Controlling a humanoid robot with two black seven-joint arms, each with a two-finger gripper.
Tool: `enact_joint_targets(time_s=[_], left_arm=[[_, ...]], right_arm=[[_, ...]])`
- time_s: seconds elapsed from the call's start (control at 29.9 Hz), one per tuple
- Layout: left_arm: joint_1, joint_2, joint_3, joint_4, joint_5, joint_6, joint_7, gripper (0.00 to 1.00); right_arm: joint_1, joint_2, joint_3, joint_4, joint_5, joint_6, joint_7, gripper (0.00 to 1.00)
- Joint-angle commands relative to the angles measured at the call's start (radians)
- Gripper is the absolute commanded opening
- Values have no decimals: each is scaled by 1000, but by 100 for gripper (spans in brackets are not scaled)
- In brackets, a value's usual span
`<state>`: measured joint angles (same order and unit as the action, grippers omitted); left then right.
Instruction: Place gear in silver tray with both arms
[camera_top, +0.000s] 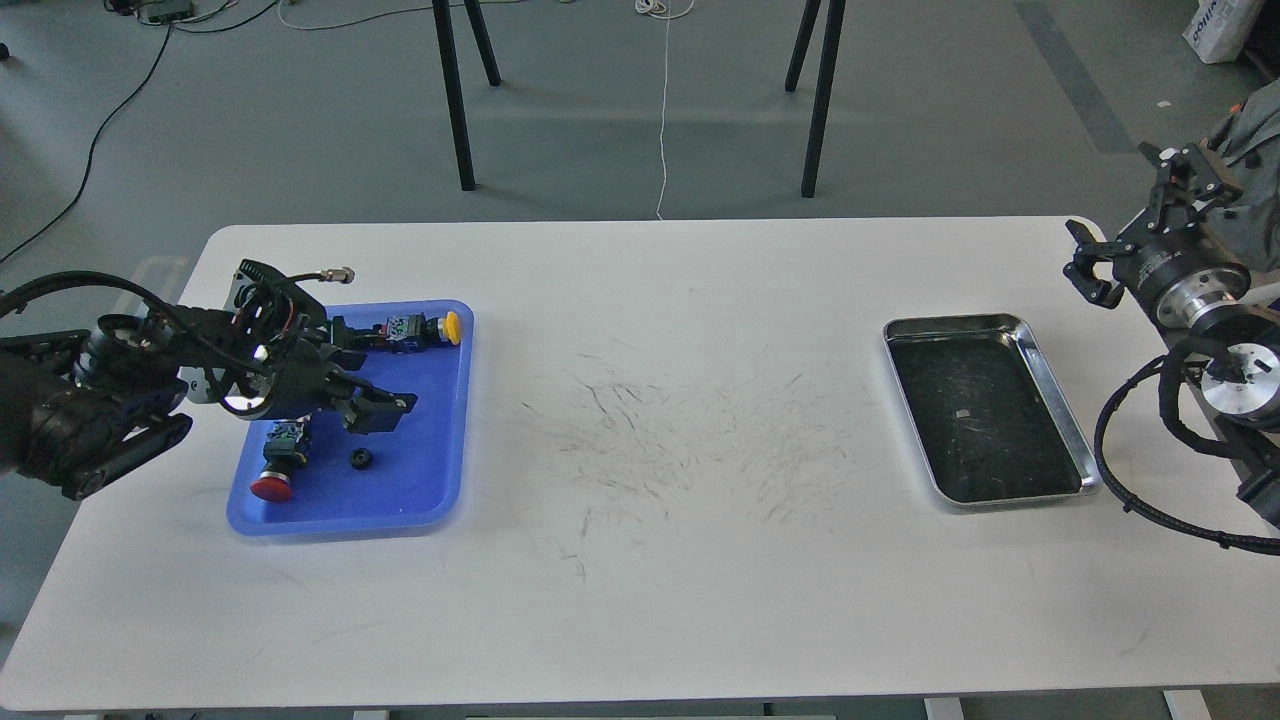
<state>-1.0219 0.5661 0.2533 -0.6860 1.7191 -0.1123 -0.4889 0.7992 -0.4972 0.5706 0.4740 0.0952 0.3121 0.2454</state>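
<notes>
1. Gear (361, 459): small, black, toothed. It lies flat on the floor of the blue tray (440, 500), toward the tray's near edge and about midway between its left and right rims. Nothing grips it.
2. Left gripper (375, 408): it hangs over the blue tray just beyond the gear, fingers pointing right and down. The fingers appear parted with nothing between them, though they are dark and seen at an angle.
3. Judgement, step in hand: the reach for the gear. A good pick would bring the fingers straight down to straddle the gear, closing across its rim only once the tips are close to the tray floor.
4. Red push-button (272, 478): it lies left of the gear, apart from it. The descent should keep clear of it.
5. Yellow push-button (430, 327): at the blue tray's far right corner, well apart from the gear.
6. Silver tray (1062, 420): near the table's right edge, nothing large in it, well apart from the gear.
7. Right gripper (1120, 225): raised beyond the table's far right corner, fingers spread, holding nothing.
</notes>
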Motion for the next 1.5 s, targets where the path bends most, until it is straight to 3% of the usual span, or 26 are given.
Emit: enact_joint_targets(time_s=[0.0, 0.67, 1.47], left_arm=[[8, -3, 1, 31, 1, 0, 0, 87], [13, -29, 32, 45, 13, 25, 0, 69], [13, -29, 57, 60, 39, 52, 0, 29]], right_arm=[[0, 0, 0, 0, 0, -1, 0, 98], [-9, -3, 0, 0, 0, -2, 0, 98], [-12, -6, -2, 0, 0, -5, 0, 98]])
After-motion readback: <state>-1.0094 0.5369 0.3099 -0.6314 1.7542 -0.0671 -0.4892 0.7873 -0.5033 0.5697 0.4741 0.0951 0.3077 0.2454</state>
